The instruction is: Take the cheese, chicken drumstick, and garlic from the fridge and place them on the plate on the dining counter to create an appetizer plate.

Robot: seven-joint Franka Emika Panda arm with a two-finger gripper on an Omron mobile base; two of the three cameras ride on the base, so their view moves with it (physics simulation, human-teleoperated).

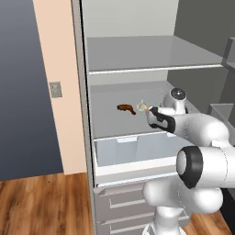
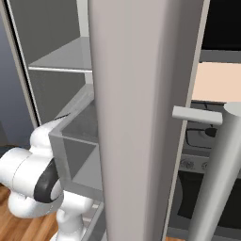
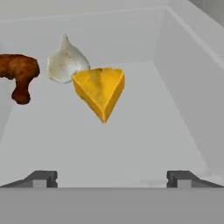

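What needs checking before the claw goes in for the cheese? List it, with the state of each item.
1. Claw open: ok, the fingertips stand wide apart at the bottom of the hand view.
2. Claw empty: ok, nothing sits between the fingertips.
3. Cheese in line: ok, it lies ahead on the fridge shelf, slightly left of centre.
4. Cheese free of neighbours: not ok, the garlic sits right against its far left side.
5. Chicken drumstick out of the way: ok, it lies apart, further left.
6. Path clear: ok, bare shelf lies between the fingertips and the cheese.
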